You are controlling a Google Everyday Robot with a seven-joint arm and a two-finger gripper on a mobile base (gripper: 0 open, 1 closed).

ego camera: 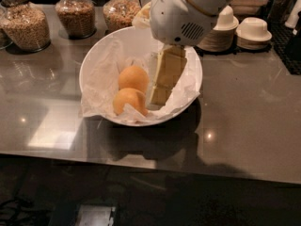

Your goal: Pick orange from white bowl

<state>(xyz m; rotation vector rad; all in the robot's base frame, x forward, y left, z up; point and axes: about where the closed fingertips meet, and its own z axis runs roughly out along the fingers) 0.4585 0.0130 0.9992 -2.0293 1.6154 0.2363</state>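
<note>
— Gripper (159, 97), location?
— Above the white bowl (90, 62), over its right half. Hanging from the bulky white arm housing (186, 15) overlapping the bowl's far right rim. Cream-coloured, tilted, tip well above the crumpled white paper (101, 74) lining the bowl.
— Released, clenched, or grasping something?
— Released, holding nothing.
— And the fruit?
— Two near-identical oranges, both in the bowl, left of centre, resting on the paper. Rear orange (133, 78) toward the middle. Front orange (129, 101) just ahead of it, closer to the near rim, pressed against its neighbour or very nearly so.
— Relation to the gripper?
— Both just left of it. Tip higher than the front orange and to its right; contact or a gap, impossible to judge. Rear orange also lower than the gripper.
— Lifted at all?
— No. Both sitting down in the paper.
— Bowl's own place?
— Upright on a glossy grey countertop (244, 121), toward the back of it, with a dark shadow under the near side.
— Around it?
— Glass jars (24, 26) of brown grain in a row along the back left, well apart from the gripper. Stacks of small white bowls (254, 30) at the back right, just beyond the arm housing. Bright light reflections on the countertop at the left and near the front right of the bowl.
</note>
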